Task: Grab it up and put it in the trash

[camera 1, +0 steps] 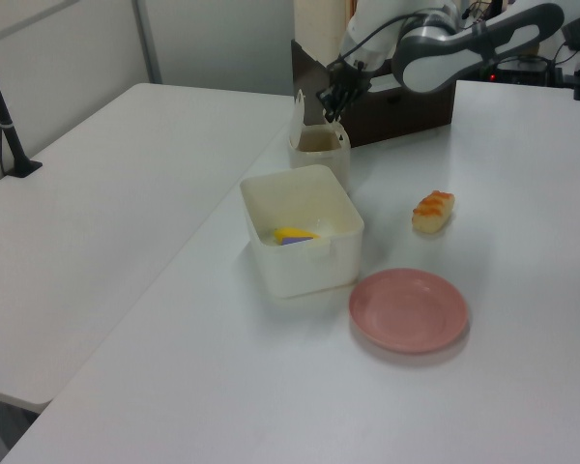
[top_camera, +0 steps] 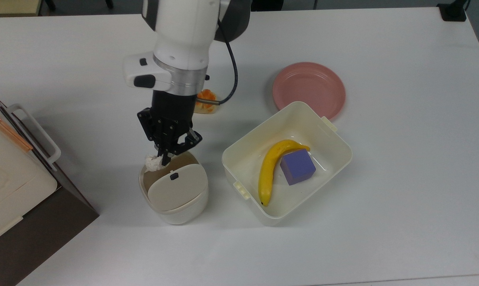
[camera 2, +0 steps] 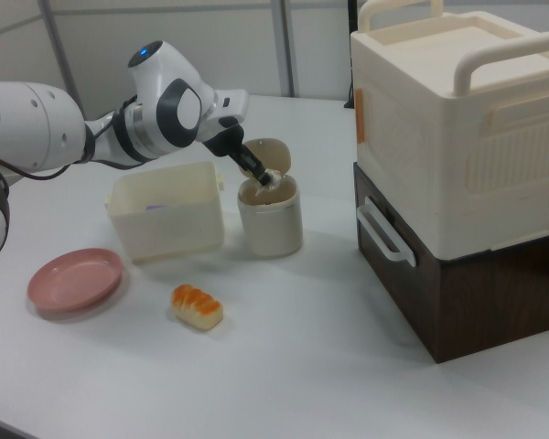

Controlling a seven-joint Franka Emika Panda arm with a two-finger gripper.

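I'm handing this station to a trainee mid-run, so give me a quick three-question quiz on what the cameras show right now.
1. True or false: the two-finger gripper is shut on the small crumpled off-white paper wad.
2. Which container is the wad poised over? A) the small rounded cream-white swing-lid bin B) the larger rectangular cream tub C) the flat pink plate
3. Name the two items lying in the rectangular tub.

Key:
1. True.
2. A, at the bin's open edge.
3. A yellow banana and a purple cube.
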